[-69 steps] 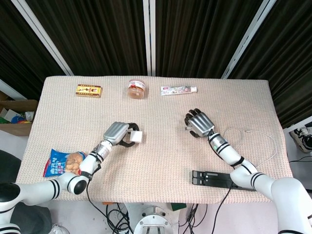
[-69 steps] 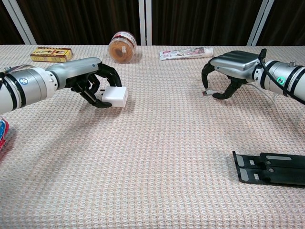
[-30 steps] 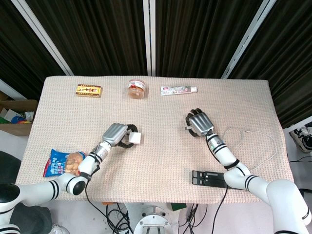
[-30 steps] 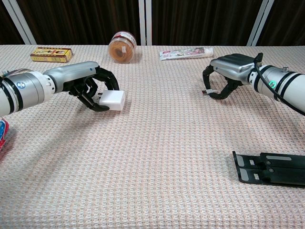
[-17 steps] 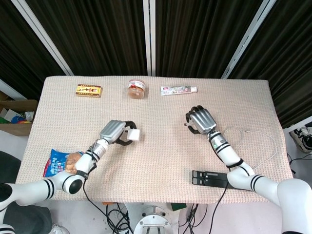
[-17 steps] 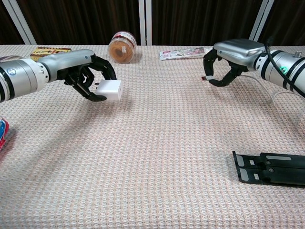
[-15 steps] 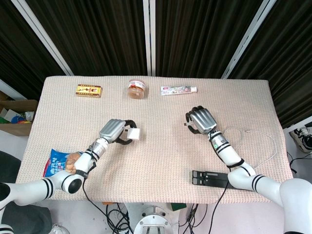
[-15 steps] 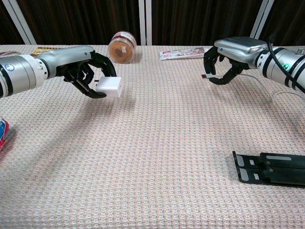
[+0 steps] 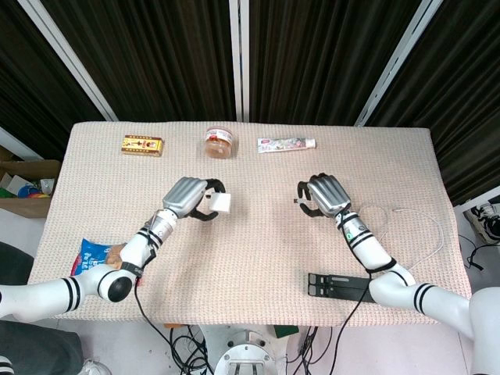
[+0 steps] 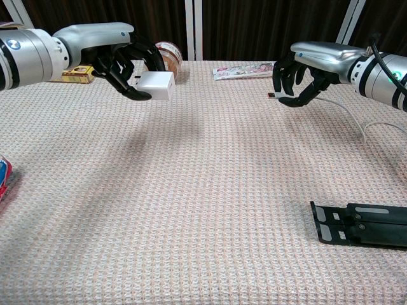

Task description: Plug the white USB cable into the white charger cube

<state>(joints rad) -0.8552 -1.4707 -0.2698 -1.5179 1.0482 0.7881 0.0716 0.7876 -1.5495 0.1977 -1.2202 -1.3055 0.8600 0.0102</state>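
Both pieces are lifted clear of the tabletop (image 10: 203,210) and held apart, so the step in hand looks like the approach before mating. The left robot hand (image 9: 187,197) grasps the white charger cube (image 10: 157,85) at its fingertips, with the cube jutting toward 3 o'clock in the chest view; in the head view the cube (image 9: 222,202) sits at about 9 o'clock from the picture's middle. The right robot hand (image 10: 310,71) pinches the USB plug (image 10: 271,96) of the white USB cable (image 10: 356,122), its metal tip pointing toward 9 o'clock, straight at the cube. The cable trails away to 3 o'clock and loops loosely on the cloth.

The two are well apart, with bare cloth between them. Which face of the cube carries the port cannot be told from here.

Next, by my reading, the hands need to close the gap along one line, the plug kept level with the cube's port face, and the cube braced firmly enough to take the push. The slack cable should not hinder this. A black stand (image 10: 359,223) lies flat at 4 o'clock, out of the way.
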